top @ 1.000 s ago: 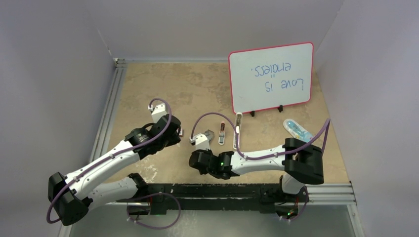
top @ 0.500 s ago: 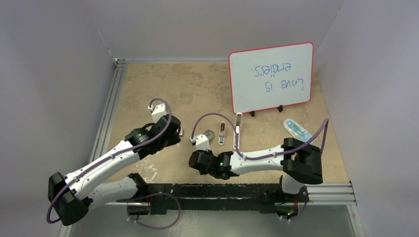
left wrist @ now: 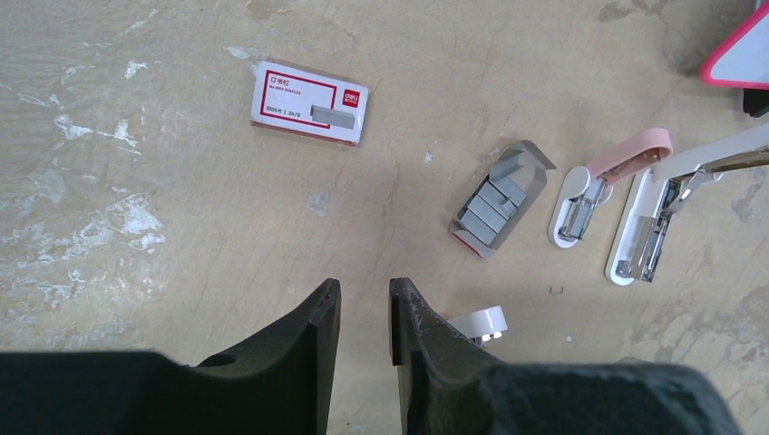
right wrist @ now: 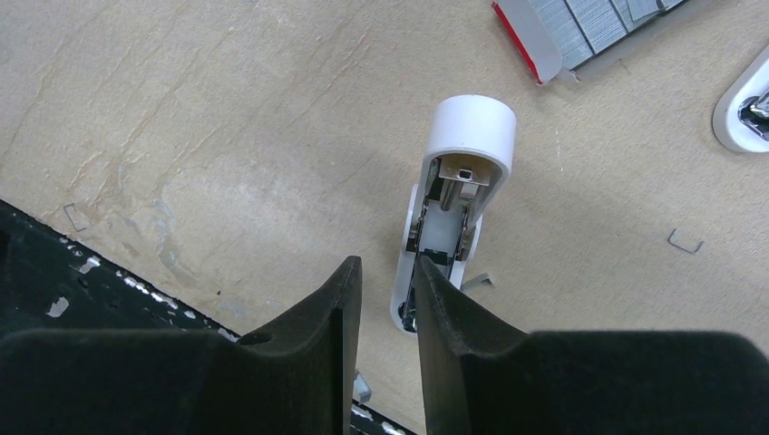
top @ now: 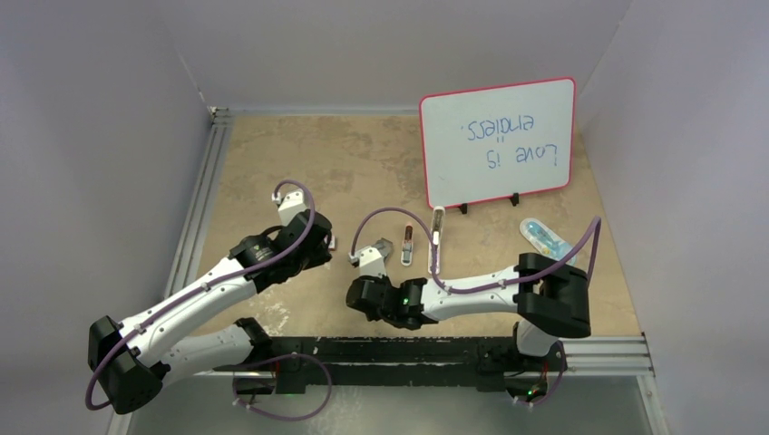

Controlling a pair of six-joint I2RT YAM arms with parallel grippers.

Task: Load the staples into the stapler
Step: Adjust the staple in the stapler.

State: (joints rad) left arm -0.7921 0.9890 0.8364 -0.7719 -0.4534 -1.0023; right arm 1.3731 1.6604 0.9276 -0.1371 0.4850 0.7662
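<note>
The staples [left wrist: 497, 201] lie as grey strips in a small grey tray [top: 384, 246], its corner also in the right wrist view [right wrist: 580, 27]. A small white stapler [right wrist: 449, 208] lies opened on the table, its near end just beyond my right gripper [right wrist: 388, 267]. That gripper's jaws stand a narrow gap apart with nothing between them. My left gripper [left wrist: 365, 294] hovers over bare table left of the tray, narrowly open and empty. The red-and-white staple box [left wrist: 310, 101] lies further left. A pink mini stapler [left wrist: 603, 181] and a longer white stapler [left wrist: 671, 204] lie right of the tray.
A pink-framed whiteboard [top: 497, 140] stands at the back right, with a blue-and-white object [top: 544, 237] on the table in front of it. Loose staples [right wrist: 686, 240] are scattered about. The black base rail [right wrist: 54, 299] runs close behind the right gripper.
The right arm's elbow has crept slightly left. The left arm and the things on the table have not moved.
</note>
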